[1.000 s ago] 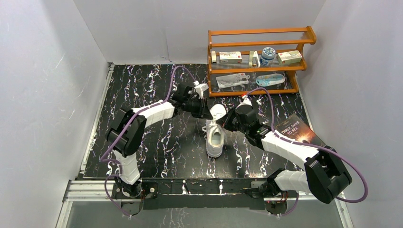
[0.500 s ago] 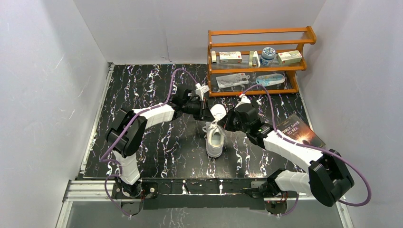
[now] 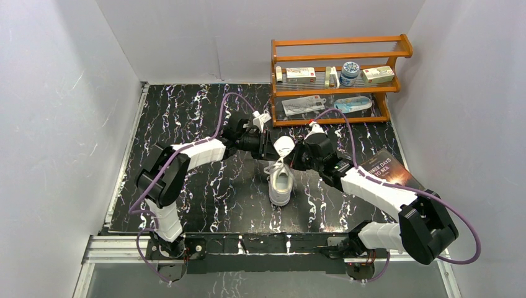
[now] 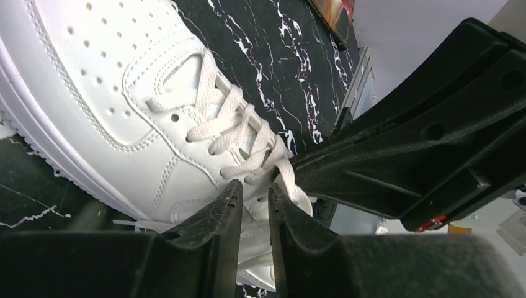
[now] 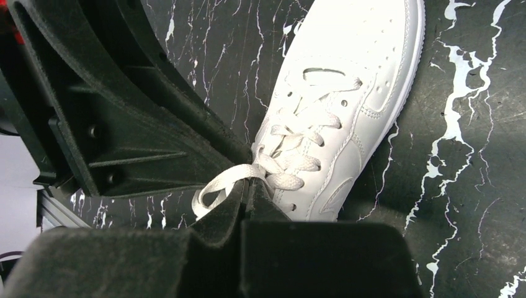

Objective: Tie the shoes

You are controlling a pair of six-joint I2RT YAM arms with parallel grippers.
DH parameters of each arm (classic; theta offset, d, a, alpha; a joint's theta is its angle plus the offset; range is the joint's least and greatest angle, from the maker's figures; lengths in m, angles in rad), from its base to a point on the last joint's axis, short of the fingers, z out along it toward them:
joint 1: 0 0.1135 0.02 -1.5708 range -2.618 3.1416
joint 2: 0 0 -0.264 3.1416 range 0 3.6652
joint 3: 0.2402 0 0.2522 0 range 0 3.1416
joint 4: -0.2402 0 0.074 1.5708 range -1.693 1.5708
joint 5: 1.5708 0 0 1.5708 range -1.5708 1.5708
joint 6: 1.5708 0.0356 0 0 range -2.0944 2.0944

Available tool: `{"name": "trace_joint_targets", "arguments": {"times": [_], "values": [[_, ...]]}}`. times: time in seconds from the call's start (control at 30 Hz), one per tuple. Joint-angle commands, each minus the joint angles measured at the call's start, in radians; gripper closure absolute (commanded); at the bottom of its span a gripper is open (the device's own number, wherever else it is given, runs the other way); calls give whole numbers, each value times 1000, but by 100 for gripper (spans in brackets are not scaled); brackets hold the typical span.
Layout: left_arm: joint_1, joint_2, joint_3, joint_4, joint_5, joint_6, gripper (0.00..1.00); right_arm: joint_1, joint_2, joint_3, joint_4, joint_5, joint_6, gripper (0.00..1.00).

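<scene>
The white sneaker (image 3: 280, 185) lies in the middle of the black marble table, toe toward the back. My left gripper (image 3: 271, 151) is at its upper lacing from the left; in the left wrist view (image 4: 254, 189) the jaws stand a narrow gap apart over the shoe (image 4: 93, 81), with a lace (image 4: 286, 180) lying against one fingertip. My right gripper (image 3: 291, 161) comes in from the right; in the right wrist view (image 5: 249, 183) it is shut on a white lace loop (image 5: 217, 185) at the top of the shoe (image 5: 347, 93).
An orange wooden shelf (image 3: 338, 81) with boxes and a jar stands at the back right. A dark paperback book (image 3: 387, 171) lies right of the right arm. Grey walls close in both sides and the back.
The left gripper has shifted slightly over the top of the shoe. The right wrist has turned slightly. The shoe has stayed put.
</scene>
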Motion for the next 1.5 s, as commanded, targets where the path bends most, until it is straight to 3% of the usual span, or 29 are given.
{"name": "trace_joint_targets", "arguments": {"times": [0.0,0.2,0.67,0.87,1.2,1.33,1.47], "values": [[-9,-104,-26,16,39,-30,77,-4,1,24,-49,30,-15,100],[-8,-121,-48,42,11,-49,69,-4,-4,27,-72,23,-26,100],[-7,-90,-51,100,17,-77,61,-4,-6,18,-2,-11,-31,100],[-10,-70,-55,117,28,-83,68,-3,3,21,7,-11,-25,100],[-9,-65,-34,61,27,-44,98,-4,-11,26,2,-31,-34,100],[-9,-93,-16,-10,-12,24,100,-4,-29,40,-45,-37,-61,100],[-9,-130,-40,-12,-62,46,100,-4,-88,59,-199,-36,-91,80]]}}
